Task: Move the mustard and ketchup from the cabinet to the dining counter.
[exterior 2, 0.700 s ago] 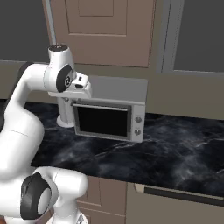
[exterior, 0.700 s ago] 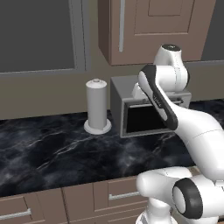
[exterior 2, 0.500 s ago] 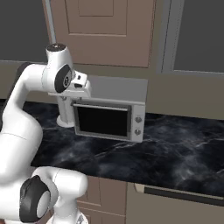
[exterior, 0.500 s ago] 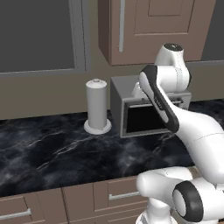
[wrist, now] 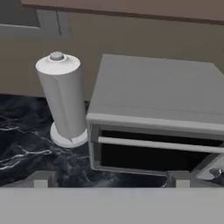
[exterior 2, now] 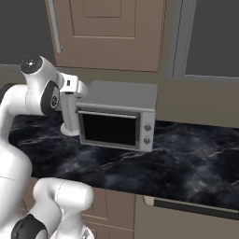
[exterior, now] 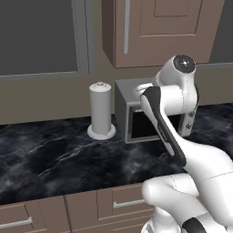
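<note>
The cabinet (exterior: 159, 32) (exterior 2: 107, 32) hangs on the wall above the worktop. Its panelled door is closed, and the long grey bar handle (exterior: 127, 27) (exterior 2: 54, 25) is on its left edge. The mustard and the ketchup are hidden. The dining counter is out of view. My gripper (wrist: 111, 179) is open with nothing between its widely spread fingertips (wrist: 41, 179). It hovers in front of and slightly above the microwave's top left corner, well below the cabinet, and the hand (exterior 2: 72, 86) shows beside that corner.
A grey microwave (exterior: 136, 118) (exterior 2: 116, 119) (wrist: 157, 118) stands on the black marble worktop (exterior: 54, 159) (exterior 2: 186, 158). A white paper towel roll (exterior: 101, 109) (wrist: 61, 96) stands just left of it. Brown drawers (exterior: 91, 209) run under the worktop, and dark window panes flank the cabinet.
The arm's upper joint has swung left and a little lower in the right base view, and the hand has drawn slightly left. The jaws stay open.
</note>
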